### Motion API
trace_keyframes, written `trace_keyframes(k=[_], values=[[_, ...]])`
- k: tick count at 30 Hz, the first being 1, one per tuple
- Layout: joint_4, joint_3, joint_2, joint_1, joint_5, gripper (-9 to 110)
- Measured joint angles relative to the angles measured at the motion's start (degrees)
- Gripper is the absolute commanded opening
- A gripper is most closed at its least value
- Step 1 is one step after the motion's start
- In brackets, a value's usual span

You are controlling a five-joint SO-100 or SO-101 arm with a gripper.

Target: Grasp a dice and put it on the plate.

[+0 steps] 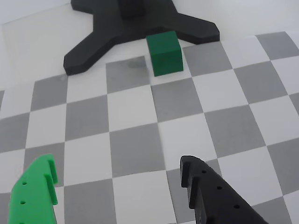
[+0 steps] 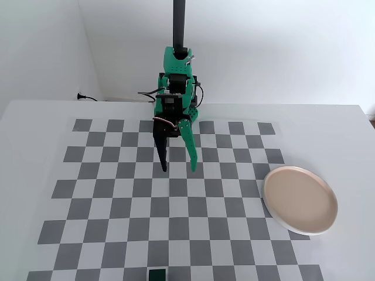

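Note:
The dice [image 1: 164, 53] is a small dark green cube near the top centre of the wrist view, next to a black stand foot. In the fixed view the dice [image 2: 156, 275] lies at the bottom edge of the checkerboard. My gripper [image 1: 117, 175] is open and empty, with a green finger on the left and a black finger on the right, well short of the dice. In the fixed view the gripper [image 2: 178, 168] hangs over the upper middle of the board. The beige-pink plate [image 2: 300, 199] sits at the right edge of the board.
A black three-legged stand foot [image 1: 135, 25] sits just behind the dice in the wrist view. The grey-and-white checkerboard mat [image 2: 117, 205] covers the white table. A black pole [image 2: 179, 23] rises behind the arm's base. A cable lies at the far left wall.

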Motion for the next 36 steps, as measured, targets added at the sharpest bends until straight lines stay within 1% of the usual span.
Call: trace_keyframes(k=[5, 9, 18, 27, 36], values=[[-9.0, 0.0, -9.1, 0.8, -0.4, 25], [-13.0, -1.1, -16.1, 0.8, -0.2, 25], [-22.8, -15.2, -44.5, 2.9, 1.2, 24], [-26.3, -29.5, -63.8, 2.9, -0.4, 24], [-27.5, -41.4, -77.9, 2.9, -3.0, 23]])
